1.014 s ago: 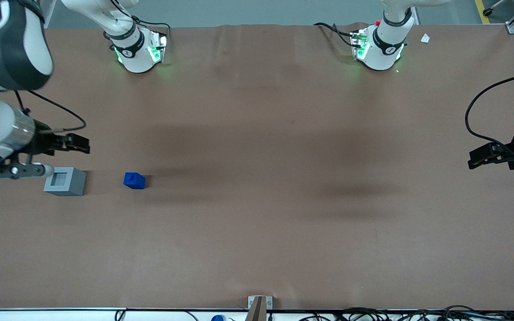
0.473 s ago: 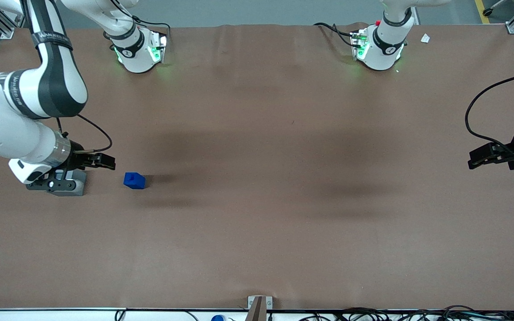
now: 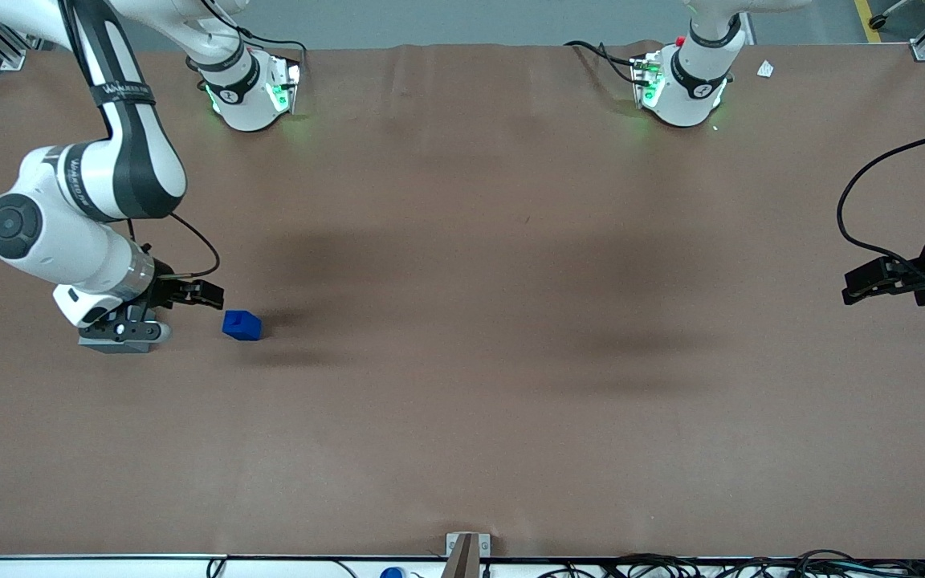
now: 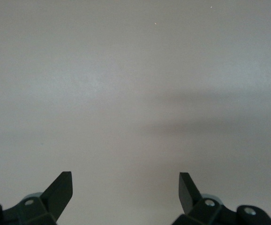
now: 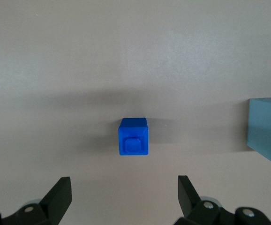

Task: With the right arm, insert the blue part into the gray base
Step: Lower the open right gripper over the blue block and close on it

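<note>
White lettering runs down the black panels of the right arm (image 3: 109,168), too small to read. No other writing legible anywhere.

The blue part (image 3: 242,324) is a small bright blue block with a smaller square stub; in the right wrist view (image 5: 134,136) the stub faces the camera, rounded corners, on the block's face. It sits upright on the brown worktop (image 3: 511,361), toward the working arm's end, alone, nothing touching it.

The gray base (image 3: 116,345) is mostly hidden under the arm's wrist in the front view; only a strip of its lower edge shows. In the right wrist view (image 5: 268,127) one light gray-blue corner shows, plain faces, socket not seen. It lies just beside the blue part, apart from it, closer to the working arm's end of the worktop.

The tool (image 3: 207,295) hangs well above the worktop, near the blue part and between it and the gray base, not touching either. In the right wrist view its two black fingertips (image 5: 60,193) stand wide apart with the blue part ahead of the gap, nothing held.

Black cable loops from the wrist to the tool.
</note>
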`<state>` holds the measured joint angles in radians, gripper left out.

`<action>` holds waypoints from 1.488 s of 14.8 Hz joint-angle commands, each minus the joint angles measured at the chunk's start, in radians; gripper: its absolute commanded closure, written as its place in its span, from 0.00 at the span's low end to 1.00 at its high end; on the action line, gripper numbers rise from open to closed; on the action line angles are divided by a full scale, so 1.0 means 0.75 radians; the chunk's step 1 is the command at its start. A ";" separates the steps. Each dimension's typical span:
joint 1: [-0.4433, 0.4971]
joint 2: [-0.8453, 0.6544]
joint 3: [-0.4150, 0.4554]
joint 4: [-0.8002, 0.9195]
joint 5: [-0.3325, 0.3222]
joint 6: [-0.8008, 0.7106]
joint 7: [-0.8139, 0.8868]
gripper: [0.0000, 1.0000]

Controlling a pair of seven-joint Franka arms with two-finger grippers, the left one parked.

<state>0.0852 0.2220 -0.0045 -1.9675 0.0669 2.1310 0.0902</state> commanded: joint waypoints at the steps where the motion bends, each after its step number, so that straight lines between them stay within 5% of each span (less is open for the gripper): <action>1: 0.017 0.062 -0.002 -0.038 0.011 0.091 0.004 0.00; 15: 0.023 0.285 -0.004 -0.042 -0.024 0.296 0.006 0.01; 19: 0.023 0.285 -0.004 -0.040 -0.024 0.284 0.004 0.13; 22: 0.023 0.285 -0.004 -0.040 -0.024 0.282 -0.002 0.36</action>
<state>0.1011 0.4436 -0.0063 -1.9880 0.0602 2.3411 0.0890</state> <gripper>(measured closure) 0.176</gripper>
